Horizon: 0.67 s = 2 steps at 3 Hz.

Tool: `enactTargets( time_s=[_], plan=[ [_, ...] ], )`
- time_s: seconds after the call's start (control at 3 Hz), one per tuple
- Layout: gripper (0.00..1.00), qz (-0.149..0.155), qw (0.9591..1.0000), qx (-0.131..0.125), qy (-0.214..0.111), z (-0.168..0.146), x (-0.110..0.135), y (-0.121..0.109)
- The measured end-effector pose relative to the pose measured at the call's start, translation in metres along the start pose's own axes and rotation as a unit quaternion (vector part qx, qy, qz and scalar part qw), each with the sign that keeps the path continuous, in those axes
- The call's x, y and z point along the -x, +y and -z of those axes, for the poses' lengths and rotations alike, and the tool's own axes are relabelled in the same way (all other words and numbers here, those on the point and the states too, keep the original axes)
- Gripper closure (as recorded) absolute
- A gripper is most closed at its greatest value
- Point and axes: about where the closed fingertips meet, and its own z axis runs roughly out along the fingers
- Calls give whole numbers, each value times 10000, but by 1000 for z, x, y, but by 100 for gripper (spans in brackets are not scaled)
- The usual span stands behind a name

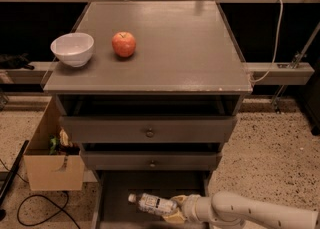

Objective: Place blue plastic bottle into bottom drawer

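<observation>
We see our gripper [176, 211] clamped on the blue plastic bottle's [152, 204] right end. The bottle lies sideways over the bottom drawer [120, 187], cap left.

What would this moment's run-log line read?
end effector: in open bottom drawer, gripping blue plastic bottle | bottle: sideways, cap left | apple, bowl: on cabinet top

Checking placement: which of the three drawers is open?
The bottom drawer, pulled out; both upper ones are shut. The tool holds the bottle in it.
</observation>
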Motion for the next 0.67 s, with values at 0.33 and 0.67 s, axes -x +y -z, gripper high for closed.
enactTargets(
  time_s=[0.33,0.67],
  plan=[
    [100,-111,9993,-234,-259,-6,-6,-10],
    [100,-301,9983,-347,-356,-14,-15,-26]
  ],
)
